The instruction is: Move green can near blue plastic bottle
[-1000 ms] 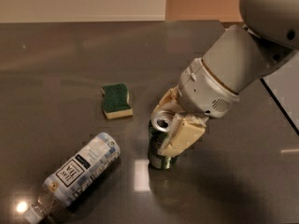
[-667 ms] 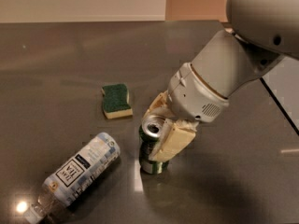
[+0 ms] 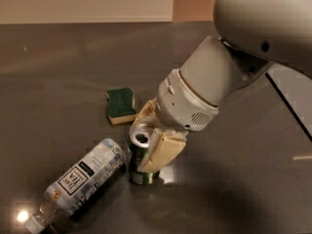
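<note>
Blue plastic bottle [image 3: 83, 182]: lies on its side at the near-left of the bench [image 3: 58, 57], cap end toward the near edge.
Green can [image 3: 138, 169]: stands upright just beside the bottle's base end; whether they touch cannot be told.
Gripper [image 3: 145, 147]: clenched on the green can, one cream finger on each side.
Sponge [image 3: 120, 104]: flat, green over yellow, just behind the can.
Arm [image 3: 209, 82]: white, reaching in from the upper right.

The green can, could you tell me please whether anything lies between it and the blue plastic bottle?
Nothing visible does. The gripper is shut on the green can, which stands upright right beside one end of the blue plastic bottle lying on its side. The sponge sits behind the can, off that path.
</note>
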You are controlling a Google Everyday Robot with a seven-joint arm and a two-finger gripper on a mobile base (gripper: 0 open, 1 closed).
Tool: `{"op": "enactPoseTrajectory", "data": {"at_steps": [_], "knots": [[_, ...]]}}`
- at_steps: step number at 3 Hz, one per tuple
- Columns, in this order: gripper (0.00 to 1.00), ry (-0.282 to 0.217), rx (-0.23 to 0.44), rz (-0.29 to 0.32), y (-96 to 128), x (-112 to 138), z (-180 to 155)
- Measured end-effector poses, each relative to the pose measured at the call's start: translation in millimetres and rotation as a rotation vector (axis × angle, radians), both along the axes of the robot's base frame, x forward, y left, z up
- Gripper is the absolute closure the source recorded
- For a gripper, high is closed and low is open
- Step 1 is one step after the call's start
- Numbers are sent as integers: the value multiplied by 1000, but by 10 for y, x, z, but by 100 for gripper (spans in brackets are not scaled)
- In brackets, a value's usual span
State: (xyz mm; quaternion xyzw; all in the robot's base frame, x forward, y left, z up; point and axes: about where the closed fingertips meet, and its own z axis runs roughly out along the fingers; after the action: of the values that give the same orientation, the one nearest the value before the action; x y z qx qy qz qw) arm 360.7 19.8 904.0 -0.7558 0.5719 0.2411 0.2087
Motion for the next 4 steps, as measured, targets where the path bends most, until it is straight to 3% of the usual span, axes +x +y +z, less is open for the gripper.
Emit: {"op": "enactPoseTrajectory", "data": {"at_steps": [1,4], "knots": [[84,-22,-4,20,110,-12,-23],[15,-49,-10,56,217,-24,-71]]}}
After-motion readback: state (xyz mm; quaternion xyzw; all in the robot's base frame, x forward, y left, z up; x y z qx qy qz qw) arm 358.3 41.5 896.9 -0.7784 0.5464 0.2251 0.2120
